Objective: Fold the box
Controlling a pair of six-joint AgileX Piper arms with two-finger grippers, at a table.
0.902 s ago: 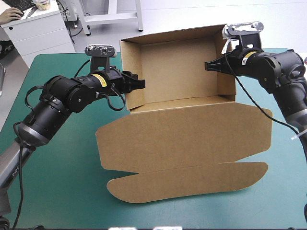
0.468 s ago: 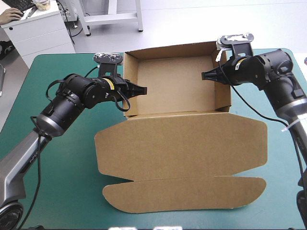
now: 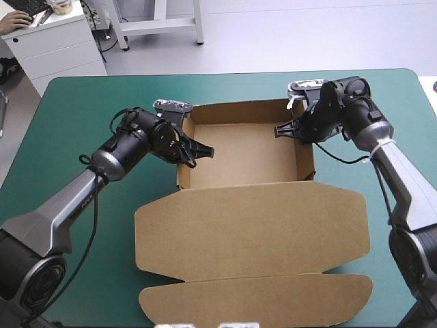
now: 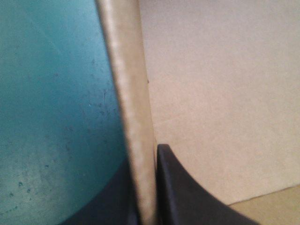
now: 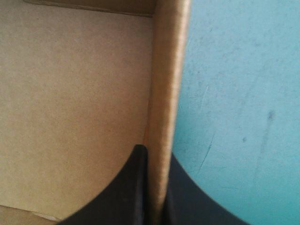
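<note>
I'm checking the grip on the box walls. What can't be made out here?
- High view: the right gripper and its arm cover the box's far right corner.
- Left wrist view: the wall hides most of the left gripper's outer finger.
- Both wrist views: the lid lies outside the frame.

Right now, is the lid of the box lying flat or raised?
Flat. The lid lies spread on the teal-green cover, on the near side of the box, whose walls stand raised as an open tray.
</note>
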